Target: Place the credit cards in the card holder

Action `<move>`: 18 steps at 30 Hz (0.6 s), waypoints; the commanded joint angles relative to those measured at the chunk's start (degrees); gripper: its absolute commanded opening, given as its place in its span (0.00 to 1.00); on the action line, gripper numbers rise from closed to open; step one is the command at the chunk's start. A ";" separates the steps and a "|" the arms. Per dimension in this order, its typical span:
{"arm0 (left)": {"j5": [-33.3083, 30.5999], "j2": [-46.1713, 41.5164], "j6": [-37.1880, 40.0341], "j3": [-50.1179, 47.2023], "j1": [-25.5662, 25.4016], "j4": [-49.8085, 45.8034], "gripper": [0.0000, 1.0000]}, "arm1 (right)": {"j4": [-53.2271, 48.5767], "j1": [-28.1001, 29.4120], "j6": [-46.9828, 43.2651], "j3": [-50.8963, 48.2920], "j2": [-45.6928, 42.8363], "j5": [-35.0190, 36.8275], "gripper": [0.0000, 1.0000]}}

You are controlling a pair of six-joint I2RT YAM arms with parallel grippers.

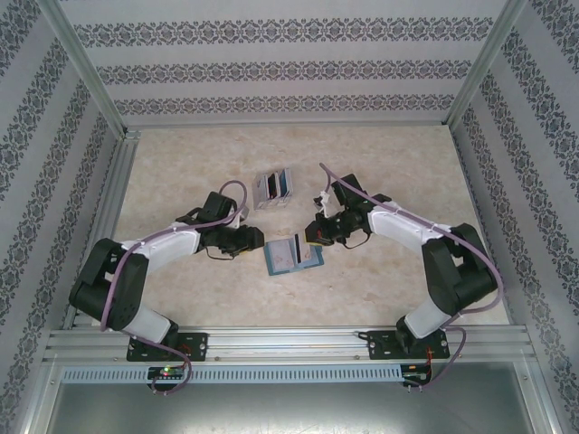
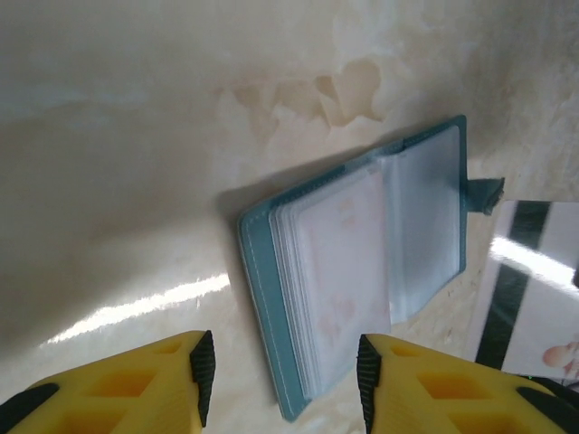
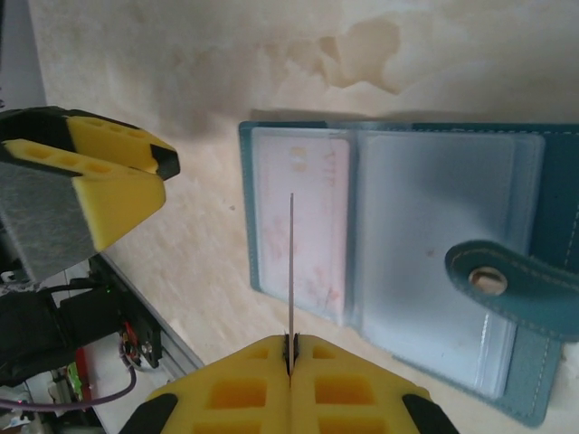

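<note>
The teal card holder (image 1: 291,262) lies open on the table, its clear pockets (image 3: 434,235) facing up and its snap strap (image 3: 507,276) lying across the right side. A pale card (image 3: 303,217) shows through the left pocket. My right gripper (image 3: 290,348) is shut on a thin pale credit card (image 3: 291,262), seen edge-on and held over the right pocket. The same card shows its dark stripe (image 2: 507,289) in the left wrist view. My left gripper (image 2: 282,375) is open, and the holder's near corner (image 2: 298,389) lies between its fingers without touching them.
A clear slotted stand (image 1: 274,188) with several cards stands behind the holder. The left gripper's yellow fingers (image 3: 109,172) sit close to the holder's left edge. Aluminium frame rails (image 1: 289,342) bound the near edge, and patterned walls enclose the table.
</note>
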 commanded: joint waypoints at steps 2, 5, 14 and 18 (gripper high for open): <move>-0.13 2.68 -0.96 0.64 -0.71 4.52 0.46 | 6.61 1.22 2.10 -0.68 2.62 -0.84 0.05; -0.29 3.97 -1.52 0.52 -1.20 5.28 0.45 | 8.53 1.70 2.67 -0.21 4.97 -1.13 0.05; 1.02 7.65 -1.02 1.18 -1.49 5.62 0.39 | 8.57 1.26 1.93 0.56 8.43 -0.02 0.05; 0.59 8.41 0.08 1.35 -1.46 4.34 0.37 | 7.92 0.72 1.76 1.00 8.11 0.04 0.06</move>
